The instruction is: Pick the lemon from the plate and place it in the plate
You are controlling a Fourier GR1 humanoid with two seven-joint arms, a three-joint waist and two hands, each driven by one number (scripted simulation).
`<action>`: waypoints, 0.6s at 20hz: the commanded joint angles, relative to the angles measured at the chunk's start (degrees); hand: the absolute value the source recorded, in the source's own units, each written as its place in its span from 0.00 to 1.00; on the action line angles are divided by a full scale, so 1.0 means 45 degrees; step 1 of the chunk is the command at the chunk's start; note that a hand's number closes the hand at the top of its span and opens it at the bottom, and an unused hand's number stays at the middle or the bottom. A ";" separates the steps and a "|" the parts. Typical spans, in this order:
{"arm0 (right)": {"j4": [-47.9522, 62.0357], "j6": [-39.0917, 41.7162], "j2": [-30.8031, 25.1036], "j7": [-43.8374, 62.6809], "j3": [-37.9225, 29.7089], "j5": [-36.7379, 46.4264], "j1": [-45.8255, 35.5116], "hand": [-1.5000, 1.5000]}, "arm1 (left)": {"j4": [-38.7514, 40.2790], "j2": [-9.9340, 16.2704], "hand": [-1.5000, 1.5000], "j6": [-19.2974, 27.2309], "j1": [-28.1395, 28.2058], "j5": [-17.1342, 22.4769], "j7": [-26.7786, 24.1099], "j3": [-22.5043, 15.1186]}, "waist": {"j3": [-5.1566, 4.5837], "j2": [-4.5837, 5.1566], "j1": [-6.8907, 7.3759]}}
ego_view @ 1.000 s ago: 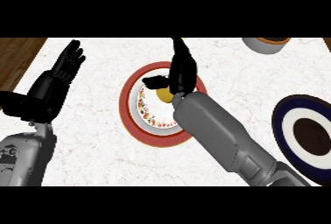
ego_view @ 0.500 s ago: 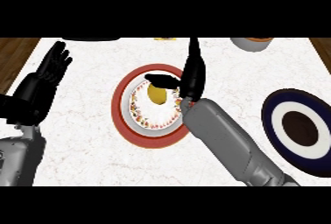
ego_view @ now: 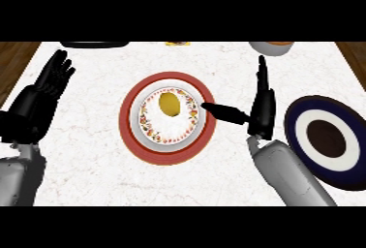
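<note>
A yellow lemon point(ego_view: 169, 104) lies in the upper middle of a white plate with a flowered rim point(ego_view: 163, 137), which sits on a wider red plate point(ego_view: 136, 140). My right hand point(ego_view: 262, 110) stands open just right of these plates, fingers straight and pointing away, thumb stretched left over the red rim, apart from the lemon. A dark blue plate with a white ring and brown centre point(ego_view: 306, 121) lies at the far right. My left hand point(ego_view: 37, 104) rests open at the left, fingers up.
At the counter's back edge are a dark flat object point(ego_view: 94, 44), a small yellow item point(ego_view: 178, 43) and a bowl point(ego_view: 273, 47). Wooden surface shows beyond the white counter at both top corners.
My right hand has moved right, off the lemon and the plates, and opened out. The lemon now shows fully on the flowered plate. The view has shifted, so the plates sit further left and lower.
</note>
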 commanded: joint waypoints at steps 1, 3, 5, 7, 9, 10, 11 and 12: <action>-0.2621 0.0898 -0.1585 0.0313 -0.0131 0.0067 0.2100 0.00 | 0.0040 -0.0323 0.50 0.0262 0.0122 -0.0358 -0.0179 -0.0122 | -0.0006 -0.0017 -0.0078; -0.3201 0.0983 -0.1497 -0.0755 -0.0514 -0.0196 0.3262 0.00 | 0.0086 -0.0367 0.50 -0.0040 0.0498 -0.0351 -0.0719 -0.0120 | -0.0002 0.0012 0.0000; -0.3985 0.1652 -0.2113 -0.0589 -0.0566 -0.0159 0.4020 0.00 | -0.0288 -0.0211 0.50 -0.0222 0.0538 -0.0314 -0.0354 -0.0101 | -0.0003 0.0009 0.0034; -0.4556 0.1901 -0.2064 -0.0340 -0.1118 0.0004 0.4247 0.00 | 0.0292 -0.0206 0.50 -0.0115 -0.0052 -0.0231 -0.0306 0.0342 | -0.0003 0.0019 0.0044; -0.4256 0.2643 -0.2399 -0.1518 -0.1781 -0.0880 0.4986 0.00 | 0.0711 -0.0083 0.50 -0.0419 -0.0689 -0.0066 -0.0133 0.0328 | 0.0002 0.0034 0.0020; -0.4954 0.2789 -0.2368 -0.1342 -0.1614 -0.0514 0.5345 0.00 | 0.0027 -0.0445 0.50 -0.0176 -0.0321 -0.0241 0.0242 0.0002 | -0.0001 0.0021 0.0046; -0.4592 0.2675 -0.1824 -0.1592 -0.1510 0.0012 0.5390 0.00 | -0.0277 -0.0230 0.50 -0.0389 0.0115 -0.0222 0.0070 0.0286 | -0.0002 0.0024 0.0089; -0.4806 0.3125 -0.2622 -0.1808 -0.2098 -0.0486 0.5737 0.00 | -0.0159 -0.0095 0.50 -0.0420 0.0191 -0.0137 -0.0172 0.0503 | -0.0001 0.0022 0.0069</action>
